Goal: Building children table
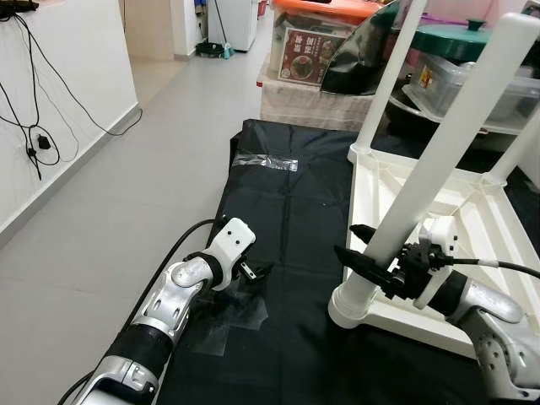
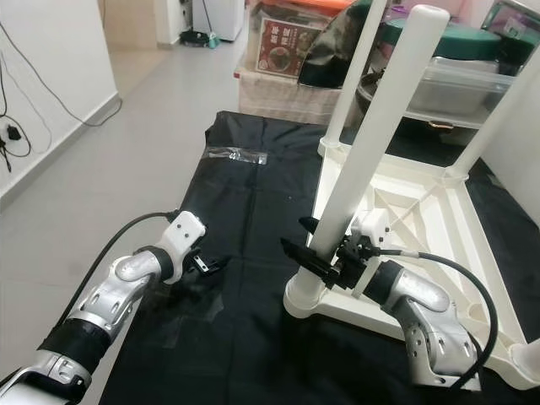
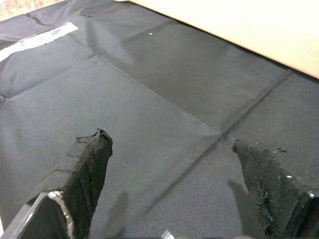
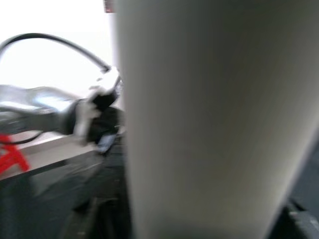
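Table leg point(image 1: 439, 160): white, seated in the near corner socket of the upturned tabletop point(image 1: 472, 245), long axis leaning up and away to the right
Left gripper point(image 1: 253, 272): spread wide, empty, low over the black mat point(image 1: 287, 219), well apart from the leg, which lies to its right
Right gripper point(image 1: 359, 250): nearer arm; black fingers straddle the leg just above its base, contact not clear
Next: probably drag the table by the leg with the right

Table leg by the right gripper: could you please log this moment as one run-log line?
right gripper: jaws around white table leg near its base | left gripper: jaws open over black mat | tabletop: upside down
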Controlling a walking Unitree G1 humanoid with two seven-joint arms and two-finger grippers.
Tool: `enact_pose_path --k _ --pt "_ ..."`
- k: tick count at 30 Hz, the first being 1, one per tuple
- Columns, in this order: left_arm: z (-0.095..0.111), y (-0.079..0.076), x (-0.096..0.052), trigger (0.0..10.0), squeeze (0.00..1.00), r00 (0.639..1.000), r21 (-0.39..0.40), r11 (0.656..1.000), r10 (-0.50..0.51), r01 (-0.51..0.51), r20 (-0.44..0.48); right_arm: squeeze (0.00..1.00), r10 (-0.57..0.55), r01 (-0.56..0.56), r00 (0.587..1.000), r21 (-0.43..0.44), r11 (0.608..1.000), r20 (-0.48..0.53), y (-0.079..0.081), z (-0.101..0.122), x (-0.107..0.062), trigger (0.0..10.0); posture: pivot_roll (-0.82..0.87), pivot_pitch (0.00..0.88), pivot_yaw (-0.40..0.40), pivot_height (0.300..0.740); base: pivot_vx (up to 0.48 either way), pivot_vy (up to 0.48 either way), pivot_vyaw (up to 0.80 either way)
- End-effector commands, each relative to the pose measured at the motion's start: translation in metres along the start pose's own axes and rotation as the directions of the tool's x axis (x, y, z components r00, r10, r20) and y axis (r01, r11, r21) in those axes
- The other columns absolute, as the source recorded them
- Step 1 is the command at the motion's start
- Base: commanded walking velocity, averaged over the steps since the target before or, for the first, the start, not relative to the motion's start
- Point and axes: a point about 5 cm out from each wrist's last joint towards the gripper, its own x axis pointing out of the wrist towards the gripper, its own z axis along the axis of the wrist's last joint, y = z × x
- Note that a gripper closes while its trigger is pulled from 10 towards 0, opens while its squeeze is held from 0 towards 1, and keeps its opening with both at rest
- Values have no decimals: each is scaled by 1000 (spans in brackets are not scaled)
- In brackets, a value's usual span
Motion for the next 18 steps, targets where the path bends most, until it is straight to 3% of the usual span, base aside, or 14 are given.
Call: enact_pose_path --k 1,2,3,4,5,9,11,12,14,15,16,17,18 --pt "1 -3 2 10000 0 1000 8 1000 -23 23 2 0 144 -144 990 21 989 -5 23 -6 7 3647 122 0 -101 740 0 0 0" --pt "1 -3 2 10000 0 1000 8 1000 -23 23 2 0 144 -144 990 21 989 -5 23 -6 7 3647 122 0 -101 740 0 0 0" --pt "1 -3 3 10000 0 1000 11 1000 -26 26 1 0 171 -171 985 21 985 -5 31 -8 5 1961 122 0 -101 740 0 0 0" --pt "1 -3 3 10000 0 1000 11 1000 -26 26 1 0 171 -171 985 21 985 -5 31 -8 5 1961 122 0 -101 740 0 0 0" --pt "1 -3 3 10000 0 1000 12 1000 -29 29 0 0 185 -185 983 32 982 -3 37 -11 3 0 114 0 -99 740 0 0 0" --pt "1 -6 4 10000 0 999 11 999 -37 37 1 0 143 -143 990 71 987 1 42 -18 -3 0 114 0 -99 740 0 0 0" --pt "0 -7 3 10000 0 999 11 999 -39 39 1 0 83 -84 996 98 992 15 41 -20 -3 0 114 0 -104 740 0 0 0" --pt "0 -7 3 10000 0 999 12 999 -37 37 -1 0 -51 50 999 89 995 8 35 -23 -1 0 114 0 -104 740 0 0 0" --pt "0 -7 3 10000 0 999 12 999 -37 37 -1 0 -51 50 999 89 995 8 35 -23 -1 0 114 0 -104 740 0 0 0" --pt "-1 -7 2 10000 0 999 12 999 -35 35 -3 0 -211 212 977 66 975 -13 26 -26 1 0 115 0 -105 740 0 0 0" --pt "-1 -7 2 10000 0 999 12 999 -35 35 -3 0 -211 212 977 66 975 -13 26 -26 1 0 115 0 -105 740 0 0 0" --pt "-2 -4 0 10000 0 1000 11 1000 -23 24 -4 0 -487 489 872 26 872 -52 15 -30 1 0 117 0 -106 740 0 0 0" --pt "-2 -4 0 10000 0 1000 11 1000 -23 24 -4 0 -487 489 872 26 872 -52 15 -30 1 0 117 0 -106 740 0 0 0"
